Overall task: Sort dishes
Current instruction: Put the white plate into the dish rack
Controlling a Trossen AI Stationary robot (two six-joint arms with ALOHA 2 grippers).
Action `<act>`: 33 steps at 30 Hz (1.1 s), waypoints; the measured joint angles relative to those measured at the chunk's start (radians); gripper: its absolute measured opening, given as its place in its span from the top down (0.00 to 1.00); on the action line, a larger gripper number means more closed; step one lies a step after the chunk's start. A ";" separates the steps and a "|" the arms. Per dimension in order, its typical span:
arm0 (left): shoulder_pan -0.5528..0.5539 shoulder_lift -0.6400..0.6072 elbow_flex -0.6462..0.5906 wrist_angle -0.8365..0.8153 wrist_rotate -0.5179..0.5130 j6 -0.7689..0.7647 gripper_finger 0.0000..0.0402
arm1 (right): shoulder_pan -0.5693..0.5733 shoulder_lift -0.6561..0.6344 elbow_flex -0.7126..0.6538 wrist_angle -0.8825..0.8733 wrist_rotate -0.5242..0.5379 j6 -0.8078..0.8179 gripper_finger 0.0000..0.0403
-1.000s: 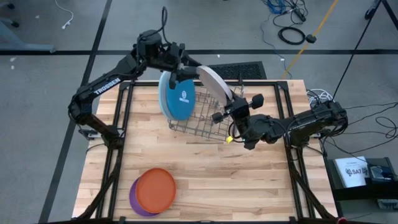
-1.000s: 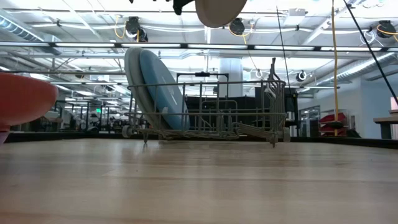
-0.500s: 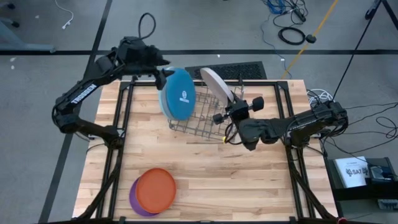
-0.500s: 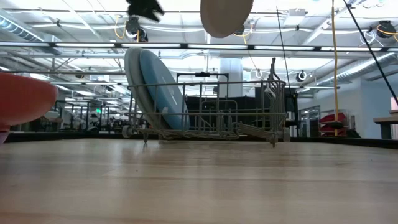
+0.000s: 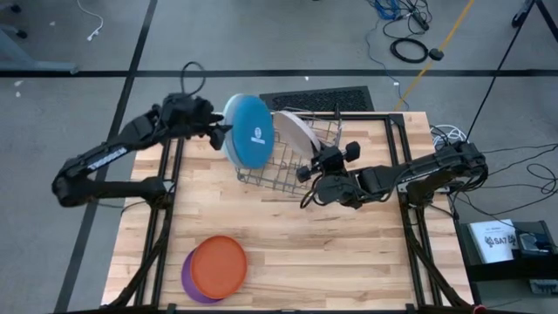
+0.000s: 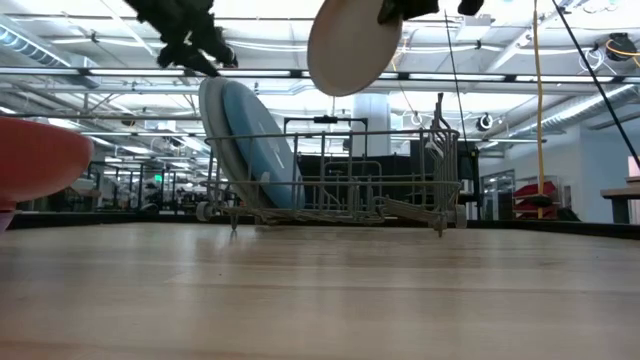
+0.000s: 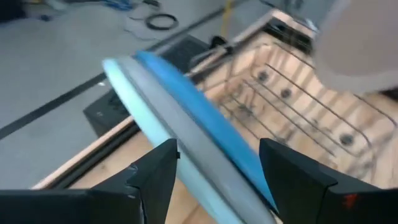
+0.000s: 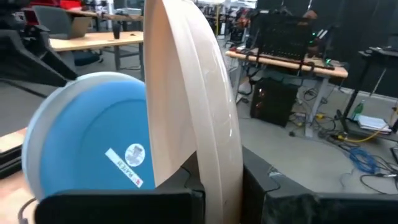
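Right gripper (image 5: 307, 171) jaws pinching the pale grey plate (image 5: 296, 133) above the rack (image 5: 324, 139), bench's 12 o'clock. Left gripper (image 5: 212, 131) jaws spread, at the blue plates' (image 5: 250, 131) 9 o'clock. Next up, I'd guess: lower it into a slot.

Open jaws frame blue plates (image 7: 186, 118) standing in rack (image 7: 298, 106).

Six plates in all: three large bluish plates (image 5: 251, 131) standing together, one off-white plate (image 5: 295, 135), one orange plate (image 5: 218, 267) and one purple plate (image 5: 190, 279). One wire dish rack (image 5: 301, 170). Two robot arms, one tabletop (image 5: 349, 253).
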 joint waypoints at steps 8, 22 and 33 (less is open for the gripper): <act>-0.007 -0.171 -0.178 0.094 -0.142 -0.118 0.43 | -0.002 0.000 -0.001 0.008 0.003 -0.022 0.91; -0.048 -0.264 -0.209 -0.009 -0.287 -0.217 0.43 | -0.015 0.000 -0.001 0.022 0.001 -0.056 0.91; -0.057 -0.092 -0.297 -0.038 -0.183 -0.200 0.43 | -0.017 0.000 -0.001 0.028 0.001 -0.067 0.91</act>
